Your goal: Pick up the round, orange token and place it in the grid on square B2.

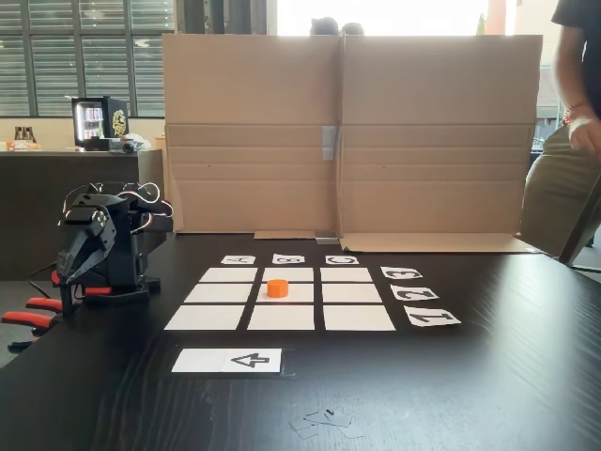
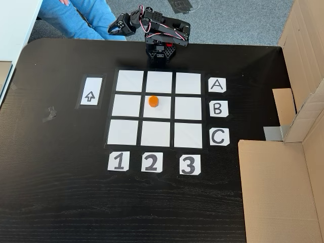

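1. The token [image 2: 153,101] sits on square B2 [image 2: 167,112], the centre cell of the grid [image 2: 131,133], toward the cell's far edge from the number labels in the fixed view from above. In the low fixed view the token [image 1: 277,287] stands flat and upright, clear of the dark gaps around the cell.

2. My jaws [image 1: 77,265] are folded back at my base, off the grid and well apart from the token, pointing more outward than down. In the view from above my jaws [image 2: 117,24] hang past the counter's edge, near a blue trouser leg.

3. I cannot tell whether my jaws are parted or closed; they look dark and bunched in both fixed views. Nothing orange shows between them, so I judge they hold nothing.

4. What could go wrong: the placement looks finished to me, so the main risk is any fresh reach over the grid. A low sweep would knock the light puck off its cell.

5. The token lies off-centre, near the row A side, so a small nudge that way would push it onto the gap.

6. A person [image 1: 577,122] stands by the counter's far corner; a bump to the counter might shift the token.
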